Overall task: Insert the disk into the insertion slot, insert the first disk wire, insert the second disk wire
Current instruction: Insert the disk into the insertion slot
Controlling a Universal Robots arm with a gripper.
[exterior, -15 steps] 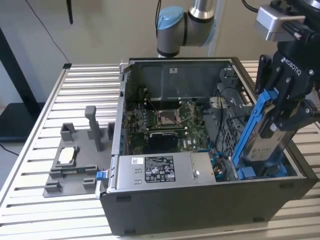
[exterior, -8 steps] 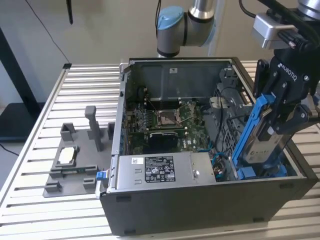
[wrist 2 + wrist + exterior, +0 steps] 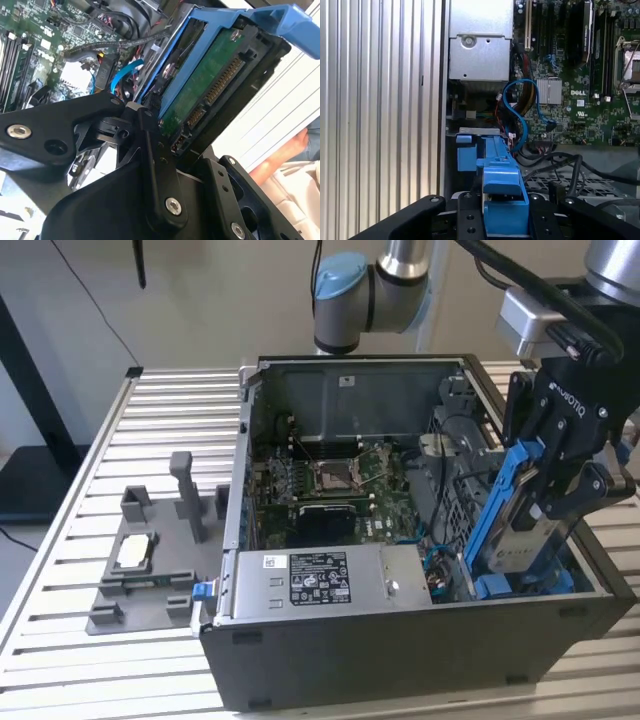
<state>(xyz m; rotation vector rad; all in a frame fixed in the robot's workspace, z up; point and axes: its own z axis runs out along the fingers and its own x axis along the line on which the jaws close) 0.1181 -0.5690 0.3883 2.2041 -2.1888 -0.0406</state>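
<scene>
My gripper (image 3: 550, 502) is shut on the disk (image 3: 520, 532), a silver-grey drive in a bright blue carrier frame (image 3: 497, 502). It holds the disk tilted, on edge, over the case's side at the exterior view's right. The disk's lower end reaches into the insertion slot (image 3: 497, 586), a bay with blue trim. In the second wrist view the disk's green circuit board and connectors (image 3: 207, 87) face the camera between black fingers (image 3: 150, 160). In the first wrist view the blue carrier (image 3: 501, 192) lines up with the slot's blue trim (image 3: 466, 152). A loose blue wire (image 3: 520, 107) loops beside the bay.
The open computer case (image 3: 400, 640) stands on a slatted metal table (image 3: 110, 440). Inside are the motherboard (image 3: 330, 480) and the grey power-supply box (image 3: 320, 580). A grey fixture (image 3: 140, 575) holding a chip lies at the exterior view's left. A person's hand (image 3: 280, 160) is beyond the case.
</scene>
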